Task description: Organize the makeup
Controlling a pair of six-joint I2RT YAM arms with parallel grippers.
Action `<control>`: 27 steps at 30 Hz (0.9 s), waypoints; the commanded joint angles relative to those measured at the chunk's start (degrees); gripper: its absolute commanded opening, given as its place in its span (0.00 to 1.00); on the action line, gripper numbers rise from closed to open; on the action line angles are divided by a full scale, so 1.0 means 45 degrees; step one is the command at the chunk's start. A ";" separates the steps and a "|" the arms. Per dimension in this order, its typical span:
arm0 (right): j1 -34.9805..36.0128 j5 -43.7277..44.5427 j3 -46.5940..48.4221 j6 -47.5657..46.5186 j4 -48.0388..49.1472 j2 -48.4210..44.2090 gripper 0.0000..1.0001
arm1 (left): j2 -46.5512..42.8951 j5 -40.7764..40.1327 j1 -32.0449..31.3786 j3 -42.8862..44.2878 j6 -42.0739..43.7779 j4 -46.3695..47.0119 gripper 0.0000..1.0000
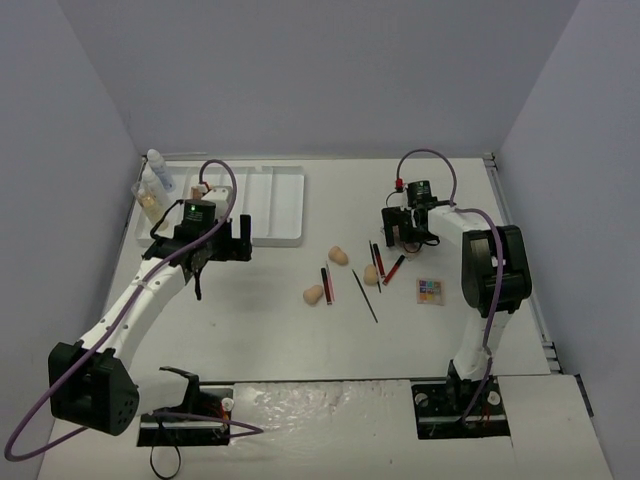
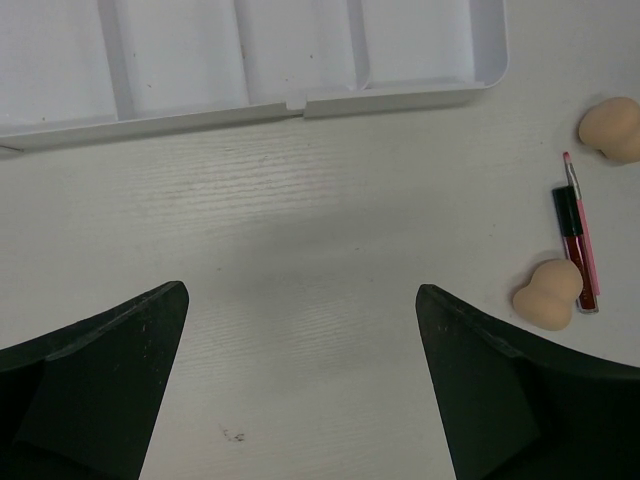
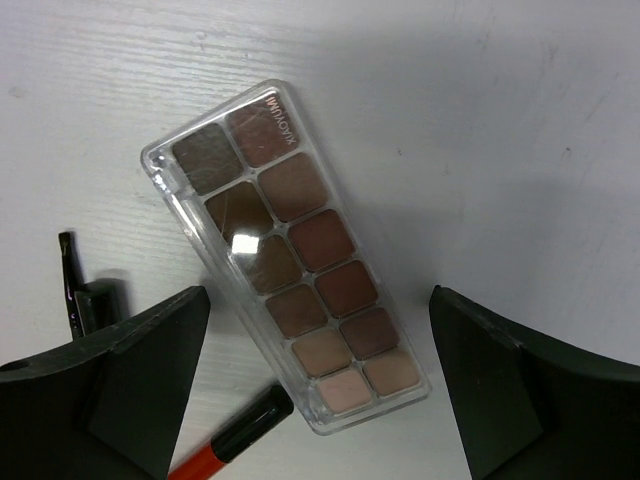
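Left tool [image 2: 300,292]: jaws spread full, nothing between them, over bare white wood-grain tabletop [image 2: 320,200].

Right tool [image 3: 318,292]: jaws spread wide, straddling the lower end of a clear hard-plastic brown palette [image 3: 290,255] that lies diagonally. It has two rows of matte pans, dark brown to beige. You have no visible contact with it; there are gaps on both sides.

Room, left wrist view: the smooth ridged tray [image 2: 300,100] has its rounded rim along the top of the frame, with open tabletop below it. At the right edge are two peach egg-shaped sponges [image 2: 548,295] and a red pencil [image 2: 578,250] between them.

Room, right wrist view: a black-capped orange pencil [image 3: 235,440] lies just beside the palette's lower left corner.

Top view: a small multicoloured palette [image 1: 430,291] sits alone, lower right of the right tool. A white bottle [image 1: 157,170] stands at the tray's upper left corner.
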 commanded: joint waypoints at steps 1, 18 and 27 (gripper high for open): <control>-0.0201 -0.0992 -0.0127 -0.0838 0.0061 0.0142 0.83 | -0.0460 -0.0351 -0.0112 0.0547 0.0033 0.0628 0.97; -0.0386 -0.0819 0.1090 -0.0878 0.0059 -0.0700 0.10 | -0.0149 0.0588 -0.0210 0.0918 -0.0540 0.0335 0.97; 0.2511 -0.1098 0.1879 -0.1557 0.0022 -0.2858 0.10 | 0.0599 0.2563 -0.0210 0.3094 -0.2386 -0.0116 0.97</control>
